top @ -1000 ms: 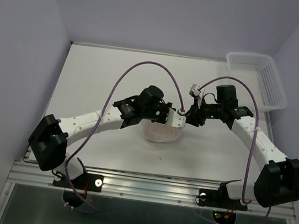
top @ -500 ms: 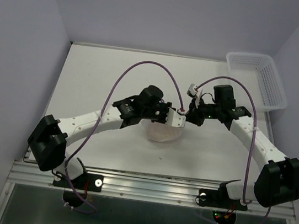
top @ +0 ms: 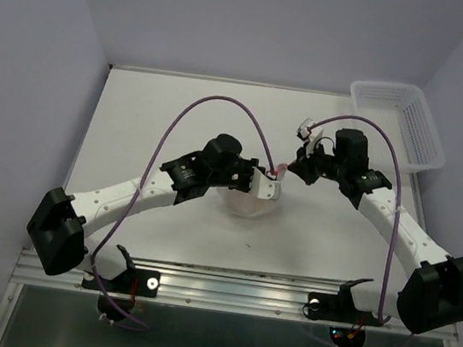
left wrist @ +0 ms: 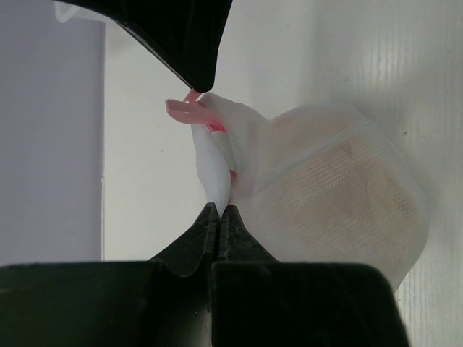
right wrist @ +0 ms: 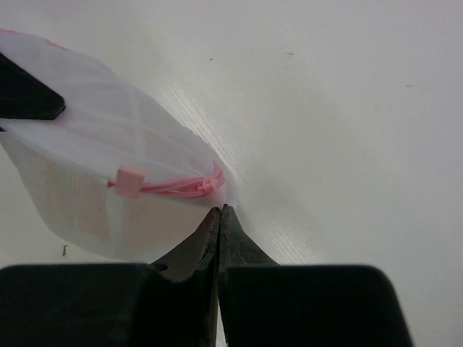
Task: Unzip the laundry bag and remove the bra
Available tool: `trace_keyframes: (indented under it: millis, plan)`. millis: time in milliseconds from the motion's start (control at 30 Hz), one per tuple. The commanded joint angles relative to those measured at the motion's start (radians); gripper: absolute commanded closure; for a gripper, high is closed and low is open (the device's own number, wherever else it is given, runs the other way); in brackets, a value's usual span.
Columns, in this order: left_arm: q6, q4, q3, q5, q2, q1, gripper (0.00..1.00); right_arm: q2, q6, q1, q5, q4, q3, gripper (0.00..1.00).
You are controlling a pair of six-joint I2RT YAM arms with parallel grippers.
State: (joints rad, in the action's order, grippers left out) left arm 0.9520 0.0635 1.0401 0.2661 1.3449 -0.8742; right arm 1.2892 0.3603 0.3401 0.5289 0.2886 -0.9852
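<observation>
Over white table (top: 137,108), we are finding laundry bag (left wrist: 340,188) zipped, bra (left wrist: 351,177) inside, left gripper (left wrist: 218,210) pinching it, right gripper (right wrist: 219,211) clenched alongside.

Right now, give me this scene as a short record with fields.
laundry bag: mid-table, between the two arms
bra: beige, inside the bag, seen through the mesh
left pincer: shut on the bag's white edge
right pincer: shut at the pink zipper pull, apparently pinching it
zip: no opening visible
basket: white, far right corner, neither arm near it
</observation>
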Motion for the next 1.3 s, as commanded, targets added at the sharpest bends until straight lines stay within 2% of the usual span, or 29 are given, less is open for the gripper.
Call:
trace_keyframes:
  millis: [0, 100, 267, 433, 633, 667, 700, 733, 767, 833, 867, 900, 933, 967, 1033, 1100, 1167, 1267]
  plan:
    - [0.050, -0.047, -0.005, 0.064, -0.052, -0.008, 1.00, 0.005, -0.032, -0.010, -0.170, -0.126, 0.008, 0.99]
    - [0.097, -0.027, -0.008, 0.045, -0.038, -0.005, 1.00, 0.024, -0.049, -0.010, -0.165, -0.135, -0.004, 0.99]
    - [0.160, 0.045, 0.034, 0.058, 0.026, 0.003, 1.00, 0.044, -0.095, -0.042, -0.279, -0.137, -0.038, 0.99]
    - [0.192, 0.052, 0.021, 0.108, 0.025, 0.029, 1.00, 0.120, -0.130, -0.042, -0.247, -0.177, -0.010, 0.99]
    - [0.163, -0.114, -0.051, 0.165, -0.017, 0.064, 0.99, 0.233, -0.152, -0.042, -0.190, -0.203, -0.032, 0.99]
    - [0.121, -0.123, -0.043, 0.159, -0.006, 0.072, 0.95, 0.231, -0.170, -0.042, -0.182, -0.203, -0.032, 0.99]
    - [0.093, -0.132, -0.032, 0.157, 0.006, 0.083, 0.86, 0.222, -0.175, -0.042, -0.175, -0.203, -0.029, 0.99]
    - [0.059, -0.140, -0.020, 0.148, 0.022, 0.098, 0.72, 0.193, -0.188, -0.042, -0.173, -0.209, -0.021, 0.99]
    - [0.013, -0.149, 0.007, 0.133, 0.054, 0.101, 0.49, 0.179, -0.201, -0.042, -0.165, -0.210, -0.020, 0.99]
    - [-0.146, -0.174, 0.041, 0.096, 0.083, 0.101, 0.42, 0.138, -0.244, -0.042, -0.168, -0.201, -0.027, 0.99]
    - [-0.192, -0.191, 0.052, 0.087, 0.103, 0.100, 0.28, 0.127, -0.257, -0.026, -0.170, -0.175, -0.032, 0.99]
    - [-0.231, -0.211, 0.049, 0.081, 0.109, 0.099, 0.26, 0.116, -0.277, -0.015, -0.175, -0.163, -0.035, 0.99]
    - [-0.311, -0.258, 0.044, 0.062, 0.112, 0.099, 0.11, 0.102, -0.291, -0.001, -0.179, -0.158, -0.032, 0.99]
    - [-0.352, -0.274, 0.043, 0.055, 0.115, 0.098, 0.01, 0.085, -0.323, 0.020, -0.187, -0.151, -0.026, 0.99]
    - [-0.448, -0.297, 0.041, 0.039, 0.109, 0.098, 0.01, 0.082, -0.368, 0.030, -0.188, -0.147, -0.026, 0.99]
    - [-0.479, -0.295, 0.041, 0.057, 0.089, 0.098, 0.01, 0.097, -0.463, 0.054, -0.198, -0.111, -0.044, 0.99]
    - [-0.505, -0.295, 0.032, 0.065, 0.060, 0.093, 0.01, 0.110, -0.484, 0.083, -0.213, -0.066, -0.053, 0.99]
    - [-0.544, -0.292, 0.028, 0.053, 0.027, 0.073, 0.01, 0.110, -0.537, 0.157, -0.331, -0.022, -0.067, 0.99]
